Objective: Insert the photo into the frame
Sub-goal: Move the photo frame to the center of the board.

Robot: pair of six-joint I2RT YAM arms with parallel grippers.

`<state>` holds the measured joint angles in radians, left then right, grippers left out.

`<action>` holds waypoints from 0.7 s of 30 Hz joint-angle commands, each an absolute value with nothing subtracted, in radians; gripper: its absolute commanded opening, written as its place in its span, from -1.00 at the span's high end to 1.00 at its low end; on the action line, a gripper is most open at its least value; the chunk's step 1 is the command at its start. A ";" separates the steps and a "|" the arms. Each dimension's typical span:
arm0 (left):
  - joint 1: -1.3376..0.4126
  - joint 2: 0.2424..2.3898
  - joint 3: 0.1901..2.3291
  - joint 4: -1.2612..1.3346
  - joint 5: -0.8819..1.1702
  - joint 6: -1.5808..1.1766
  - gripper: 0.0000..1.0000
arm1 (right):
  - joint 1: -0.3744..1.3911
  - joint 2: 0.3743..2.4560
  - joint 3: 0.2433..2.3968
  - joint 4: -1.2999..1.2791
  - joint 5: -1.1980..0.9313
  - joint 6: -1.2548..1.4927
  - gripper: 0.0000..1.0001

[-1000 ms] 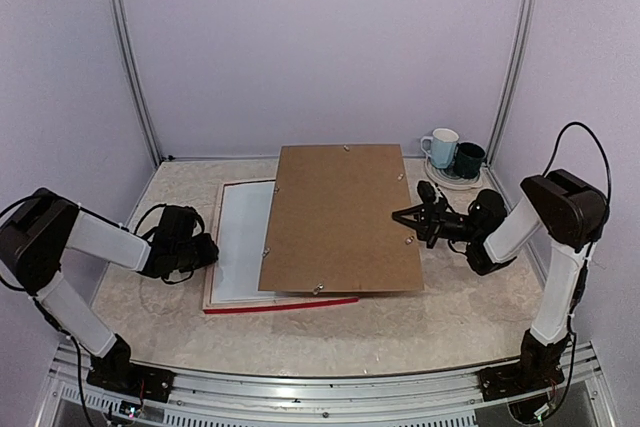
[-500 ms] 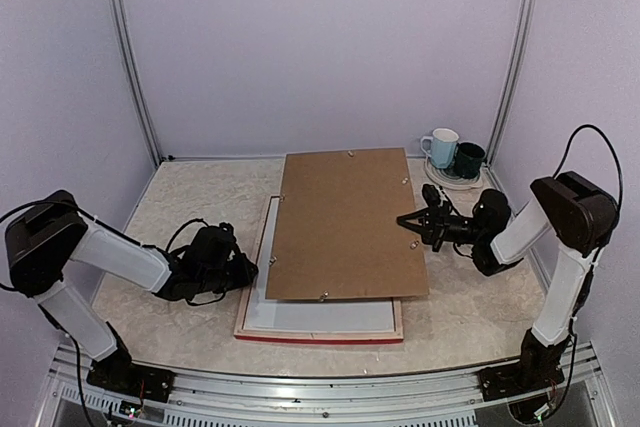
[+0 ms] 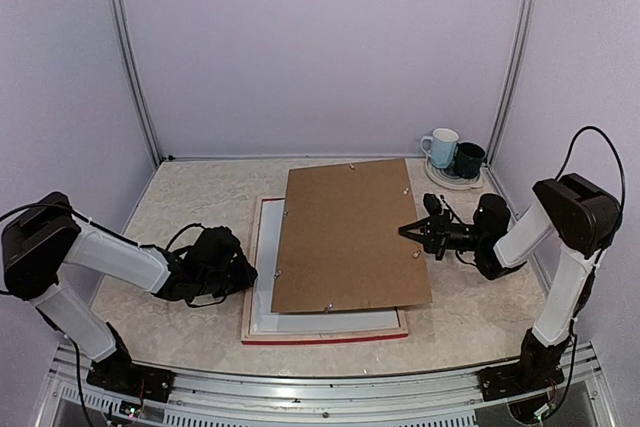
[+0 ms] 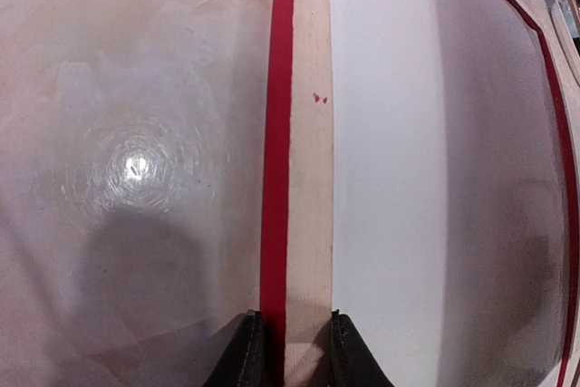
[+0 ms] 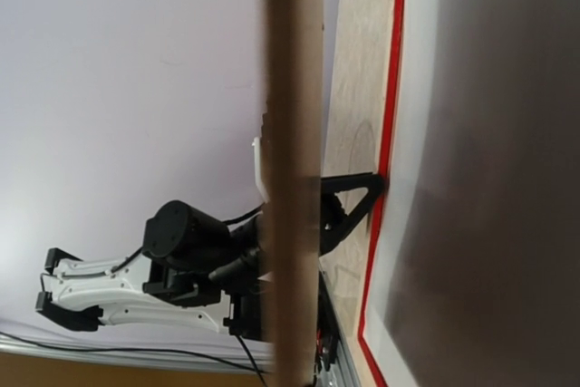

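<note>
The frame (image 3: 258,277) lies back up on the table, pale wood with a red outer edge. The photo (image 3: 330,321) fills its opening, white back up. My left gripper (image 3: 240,269) is shut on the frame's left rail. In the left wrist view its fingers (image 4: 246,346) stand on both sides of the rail (image 4: 308,133), next to the photo (image 4: 390,178). My right gripper (image 3: 412,234) is shut on the right edge of the brown backing board (image 3: 345,237), held tilted over the frame. The right wrist view shows the board's edge (image 5: 292,133) but not my own fingers.
A pale blue mug (image 3: 440,147) and a dark green mug (image 3: 468,159) stand on a plate (image 3: 452,182) at the back right, just behind my right arm. Metal posts stand in both back corners. The left gripper (image 5: 349,204) shows under the board in the right wrist view.
My left gripper has pulled the frame right and toward the near edge, but its left and near edges still stick out from under the board. The board has shifted slightly right with my right gripper.
</note>
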<state>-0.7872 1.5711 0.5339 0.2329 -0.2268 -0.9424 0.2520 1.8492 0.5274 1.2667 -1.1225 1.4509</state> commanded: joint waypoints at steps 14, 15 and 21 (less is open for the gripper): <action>-0.775 1.447 0.555 0.127 -0.276 -0.946 0.37 | 0.239 1.731 0.661 1.323 -1.136 1.546 1.00; -0.771 1.441 0.559 0.123 -0.274 -0.943 0.36 | 0.237 1.720 0.680 1.309 -1.135 1.549 1.00; -0.734 1.374 0.551 0.112 -0.274 -0.927 0.29 | 0.236 1.670 0.731 1.157 -1.128 1.476 1.00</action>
